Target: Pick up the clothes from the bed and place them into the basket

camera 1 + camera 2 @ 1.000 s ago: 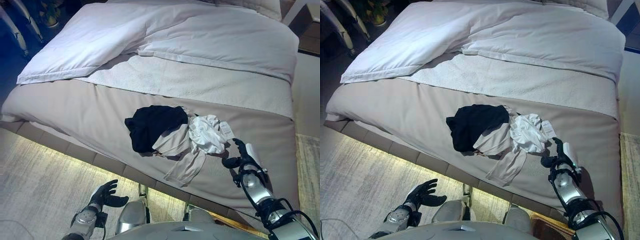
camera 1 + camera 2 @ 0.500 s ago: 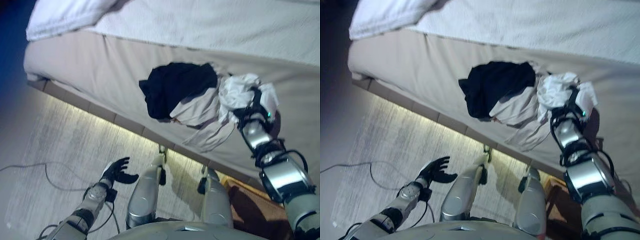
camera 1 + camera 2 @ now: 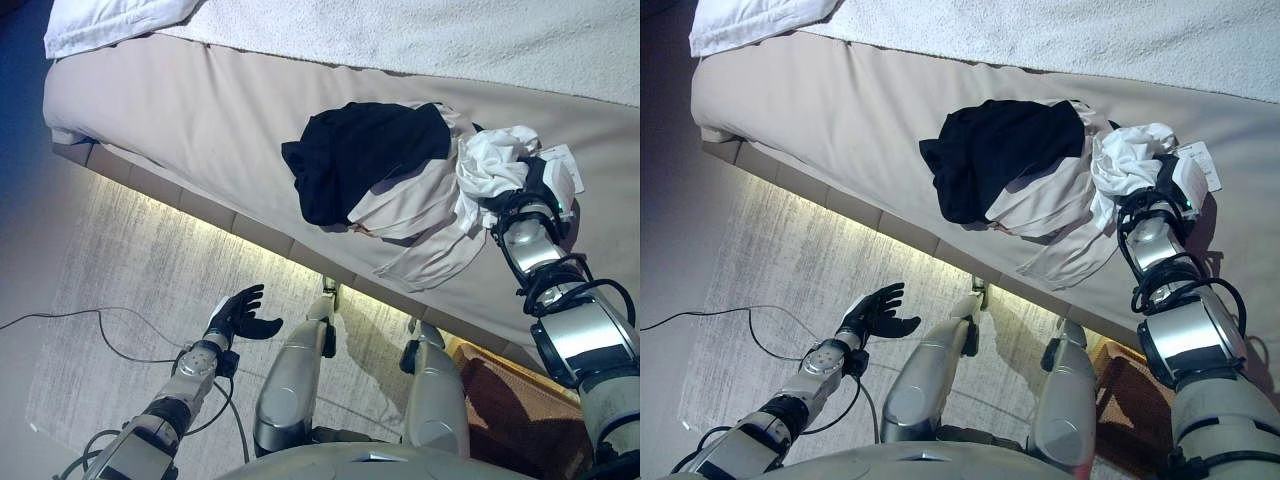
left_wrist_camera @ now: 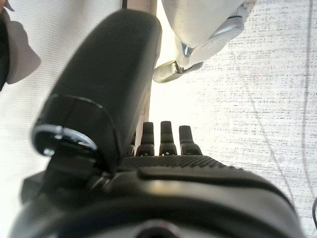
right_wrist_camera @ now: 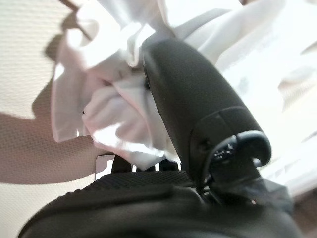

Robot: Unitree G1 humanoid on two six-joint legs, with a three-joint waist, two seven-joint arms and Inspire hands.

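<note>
**Right hand buried in the white garment at the bed's edge**

The right hand lay on the crumpled white cotton garment, its thumb pressed into the folds in the wrist view while its fingers were hidden under the cloth, so whether it had closed on anything could not be told. Just beyond the hand, and touching the white piece, a pale grey-beige garment spread out, with one leg or sleeve trailing toward the mattress edge. Farther from the hand, on the side away from its wrist, a black garment lay partly on top of the grey one. All three sat in one overlapping heap on the beige bed cover, none of them lifted. Close below the right forearm, a brown woven basket showed on the floor by the bed's base.

The left hand hung low over the pale carpet, well apart from the bed, with fingers spread and nothing in it.

To do this grasp well, the fingers probably needed to gather a thick bunch of white cloth before lifting, not a single fold. Because the pieces overlapped, a straight upward pull would likely drag the grey one along; that could help, provided nothing slid off the edge onto the floor.
</note>
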